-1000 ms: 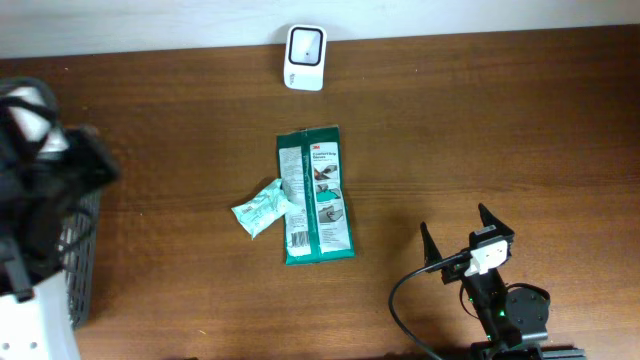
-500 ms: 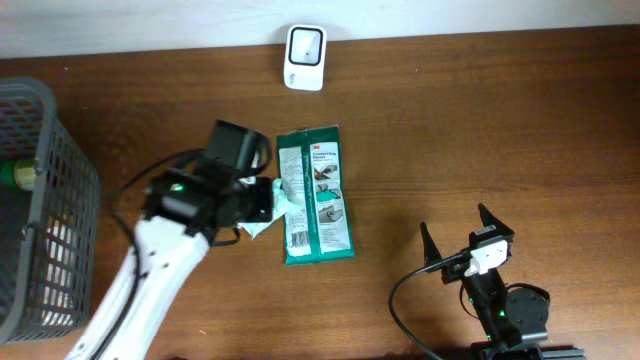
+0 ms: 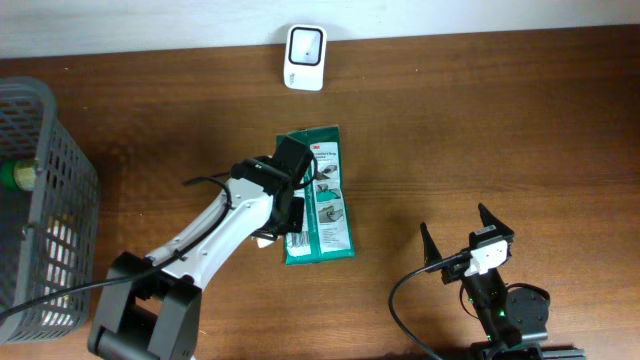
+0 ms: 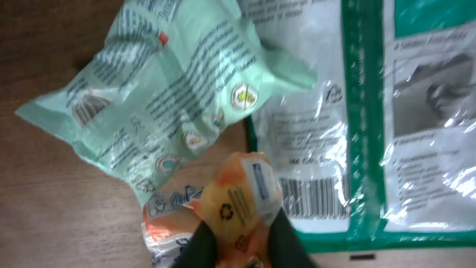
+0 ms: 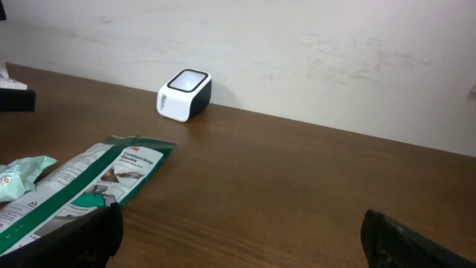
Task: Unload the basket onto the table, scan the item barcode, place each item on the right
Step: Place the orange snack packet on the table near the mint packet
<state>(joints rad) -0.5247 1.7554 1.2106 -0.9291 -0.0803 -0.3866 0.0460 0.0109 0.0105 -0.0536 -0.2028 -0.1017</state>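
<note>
My left gripper (image 4: 239, 229) is shut on a crinkled orange-and-white packet (image 4: 236, 195), one black finger on each side of it. The packet hangs low over the table, at the edge of a pale green pouch (image 4: 167, 89) and beside the printed barcode (image 4: 318, 199) of a flat green-and-white 3M packet (image 3: 322, 205). From overhead, the left gripper (image 3: 292, 205) covers that packet's left edge. The white scanner (image 3: 305, 45) stands at the back edge. My right gripper (image 3: 456, 224) rests open near the front right with nothing between its fingers.
A grey wire basket (image 3: 50, 200) stands at the far left with a green-topped item (image 3: 14, 175) inside. The right wrist view shows the scanner (image 5: 184, 95) by the white wall and the 3M packet (image 5: 74, 190) at its left. Bare brown table (image 3: 480, 120) lies to the right.
The left arm has swung from over the basket to the middle of the table, and its gripper now sits over the packets. The right arm has not moved.
</note>
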